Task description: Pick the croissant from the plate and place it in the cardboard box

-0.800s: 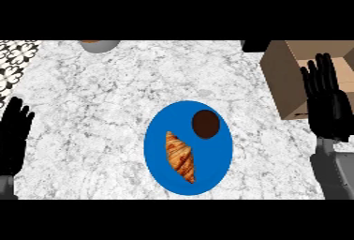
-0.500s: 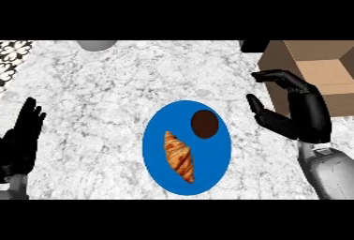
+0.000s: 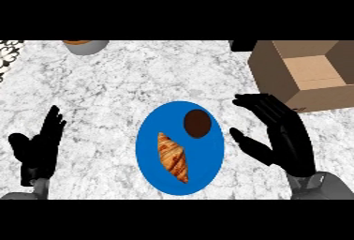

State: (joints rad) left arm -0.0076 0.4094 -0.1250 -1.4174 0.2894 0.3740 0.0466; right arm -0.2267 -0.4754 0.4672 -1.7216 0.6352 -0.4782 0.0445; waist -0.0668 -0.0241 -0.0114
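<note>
Croissant [image 3: 173, 157] stays on the plate [image 3: 147, 140]; the right hand [image 3: 285, 140], fingers spread, has come beside it, left hand [image 3: 36, 152] relaxed.

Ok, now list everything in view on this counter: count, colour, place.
counter: one, white and grey marble, fills the view
plate: one, blue, middle of the counter
croissant: one, golden brown, on the plate's left half, lying lengthwise
round piece: one, dark brown, on the plate's upper right part; what it is cannot be told
cardboard box: one, brown, open, upper right
bowl: one, grey, top left, cut off by the edge
dark thing: one, black, top edge, left of the box
patterned patch: one, black and white, far top left
left hand: one, black, open, lower left
right hand: one, black, open, just right of the plate
</note>
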